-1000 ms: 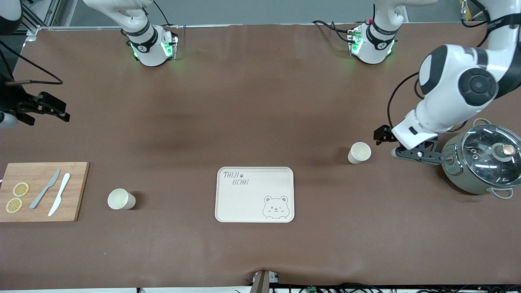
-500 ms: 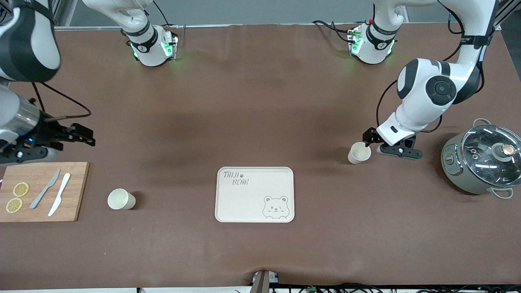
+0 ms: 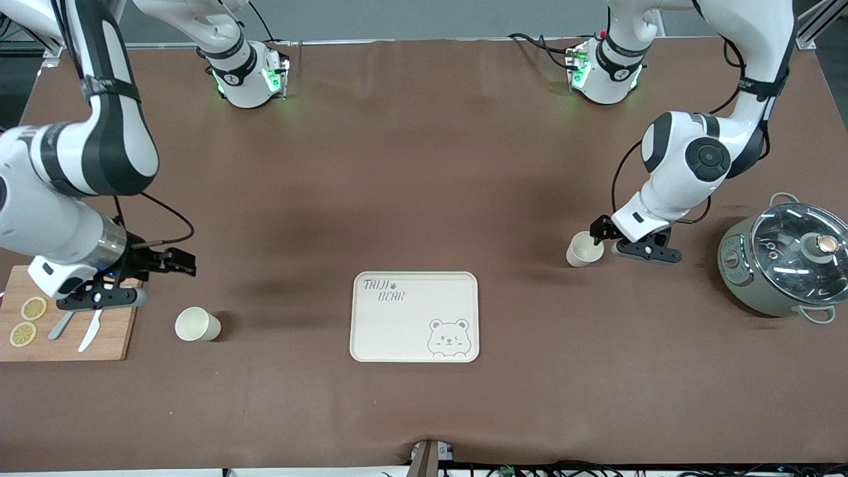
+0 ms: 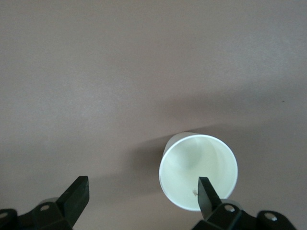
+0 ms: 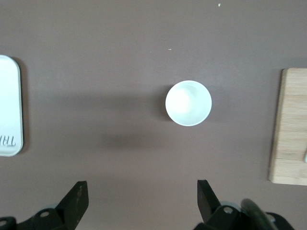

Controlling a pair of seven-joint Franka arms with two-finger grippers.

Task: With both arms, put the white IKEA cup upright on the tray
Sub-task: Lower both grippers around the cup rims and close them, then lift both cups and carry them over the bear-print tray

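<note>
Two cups stand upright on the desk beside the empty tray (image 3: 414,317); both arms have closed in, left gripper (image 3: 626,238) and right gripper (image 3: 136,285) open-fingered, grasps next.

The left pincer (image 3: 621,238) stands spread beside one white cup (image 3: 584,249), one finger (image 4: 207,194) over its rim; bare brown surface (image 3: 411,199) lies between it and the tray (image 3: 415,317), while the pot (image 3: 782,260) crowds its outer side. The right pincer (image 3: 142,278), also spread, hangs over the cutting board's (image 3: 112,334) edge, with the second cup (image 3: 196,324) just beside it and open surface onward to the tray.
</note>
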